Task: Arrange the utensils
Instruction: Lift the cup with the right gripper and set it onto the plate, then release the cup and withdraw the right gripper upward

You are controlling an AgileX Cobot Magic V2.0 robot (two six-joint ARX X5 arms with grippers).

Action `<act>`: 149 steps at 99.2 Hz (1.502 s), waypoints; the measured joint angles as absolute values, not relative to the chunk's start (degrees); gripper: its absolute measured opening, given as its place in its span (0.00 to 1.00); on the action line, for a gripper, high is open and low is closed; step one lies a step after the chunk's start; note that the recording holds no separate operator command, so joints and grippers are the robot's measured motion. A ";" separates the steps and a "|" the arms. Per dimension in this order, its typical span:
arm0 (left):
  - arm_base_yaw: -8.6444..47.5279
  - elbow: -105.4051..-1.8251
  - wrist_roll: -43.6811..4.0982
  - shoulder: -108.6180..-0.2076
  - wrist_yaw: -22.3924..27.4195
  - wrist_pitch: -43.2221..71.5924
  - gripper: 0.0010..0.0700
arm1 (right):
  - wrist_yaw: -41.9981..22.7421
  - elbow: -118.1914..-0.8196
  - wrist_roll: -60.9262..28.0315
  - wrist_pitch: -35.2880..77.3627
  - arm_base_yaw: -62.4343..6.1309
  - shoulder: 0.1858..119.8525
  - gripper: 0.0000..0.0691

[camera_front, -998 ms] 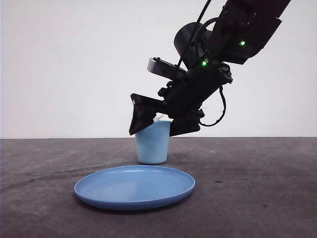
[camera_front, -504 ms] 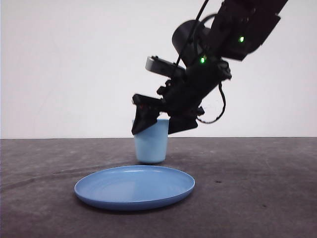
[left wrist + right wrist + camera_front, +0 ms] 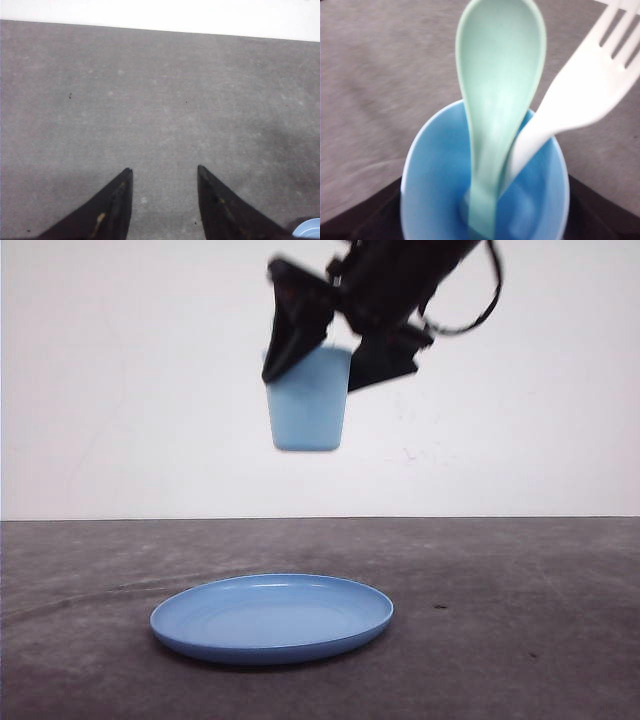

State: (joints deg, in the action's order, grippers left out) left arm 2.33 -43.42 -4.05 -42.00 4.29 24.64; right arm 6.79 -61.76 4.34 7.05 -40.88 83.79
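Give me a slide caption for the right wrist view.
Mint-green spoon and white fork standing handle-down in the light blue cup.

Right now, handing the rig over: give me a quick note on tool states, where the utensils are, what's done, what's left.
Right tool: shut on the light blue cup, holding it upright in the air, well above the table.
Left tool: open, holding nothing, over bare table.
Utensils: the mint-green spoon and the white fork both stand in the cup, handles down, heads sticking out over the rim.
Blue plate: on the table in front, nothing on it.
Done: both utensils are gathered in the cup.
Left: probably just to set the cup down on the blue plate and let go.
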 joint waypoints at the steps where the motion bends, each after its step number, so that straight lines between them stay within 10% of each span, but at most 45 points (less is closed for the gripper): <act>1: 2.33 -43.42 -4.05 -42.00 4.29 24.64 0.33 | 6.59 -61.34 4.36 7.03 -41.12 83.26 0.66; 62: 2.33 -43.42 -4.01 -42.00 4.32 24.62 0.33 | 1.43 -37.01 8.03 -8.36 -50.24 74.63 0.66; 149: 2.33 -43.42 -4.03 -42.00 4.32 24.62 0.33 | 1.48 -36.58 7.94 -23.09 -51.37 89.43 0.73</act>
State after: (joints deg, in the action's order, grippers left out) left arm 2.33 -43.42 -4.03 -42.00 4.32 24.62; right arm 1.48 -36.58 7.94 -23.09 -51.37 89.43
